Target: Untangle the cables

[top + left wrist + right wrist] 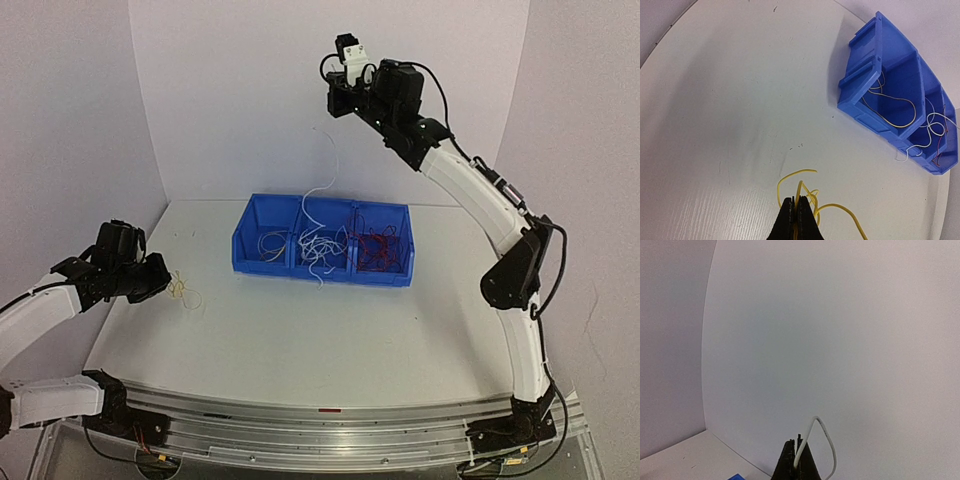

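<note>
Overhead, the right gripper (335, 103) is hanging high above the blue bin (320, 272), its jaws pressed together on the upper end of a white cable (330, 168). In the right wrist view, that strand (807, 434) is arching out of the closed jaws in a small loop. From there the cable is dropping with its long axis close to vertical. Its lower part seems to be reaching into the white heap (318, 245) in the bin's middle compartment, so it is probably not yet free of the pile. The coming move is turning on that line: the cable lies almost directly beneath the right jaws, so letting go looks like the way to lay it in the middle compartment. Red cables (375, 245) are filling the right compartment, and a few yellow-tan strands (895, 115) are lying in the left one. The left gripper (160, 280) is sitting low at the left side of the desk (300, 340), well apart from the bin. Its jaws are pinching a small bunch of yellow cables (796, 173) whose loops are hanging in the air just beyond the tips. That arm is much farther from the white strand and is already occupied.
</note>
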Robot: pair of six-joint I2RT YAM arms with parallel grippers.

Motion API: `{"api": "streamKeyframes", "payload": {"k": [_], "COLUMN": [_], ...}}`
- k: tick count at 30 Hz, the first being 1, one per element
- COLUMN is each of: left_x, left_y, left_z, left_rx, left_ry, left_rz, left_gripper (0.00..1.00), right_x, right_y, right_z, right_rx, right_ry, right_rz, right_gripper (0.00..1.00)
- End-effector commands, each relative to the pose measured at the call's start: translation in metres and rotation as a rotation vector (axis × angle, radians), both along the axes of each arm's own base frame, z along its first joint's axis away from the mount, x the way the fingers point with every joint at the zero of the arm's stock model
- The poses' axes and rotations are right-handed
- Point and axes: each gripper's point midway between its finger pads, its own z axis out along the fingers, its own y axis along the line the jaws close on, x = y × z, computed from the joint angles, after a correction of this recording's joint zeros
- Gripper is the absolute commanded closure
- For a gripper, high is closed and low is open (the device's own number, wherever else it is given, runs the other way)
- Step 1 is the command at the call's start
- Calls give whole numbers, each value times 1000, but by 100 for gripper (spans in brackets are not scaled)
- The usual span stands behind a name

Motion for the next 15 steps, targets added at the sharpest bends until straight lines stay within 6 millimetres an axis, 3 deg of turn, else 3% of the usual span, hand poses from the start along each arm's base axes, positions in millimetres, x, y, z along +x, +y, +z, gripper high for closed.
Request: {"api": "streamKeyframes", "payload": {"k": [1,3,5,6,7,9,15], "left_x": [1,0,0,0,0,-1,0], "left_y": [6,7,7,8,8,8,9], "left_z": [0,-1,-3,-3,-2,-1,-1], "left_rx": [25,26,27,26,25,27,31], "left_ry": [4,6,10,10,8,6,8], "left_rz": [22,26,32,34,36,37,40], "left_gripper": [100,100,100,100,100,100,100], "right_x": [14,18,24,23,27,25,37], "right_y": [-24,-23,-12,-2,6,13,4], "right_z": [32,27,-3,-23,-60,-109,-236], "right_rx": [100,91,34,-7,-54,-121,-267], "right_ry": [-117,-126,-75,-43,27,116,320], "right_rz": [-57,-39,-5,35,63,102,23], "right_gripper": [100,100,100,100,100,100,100]}}
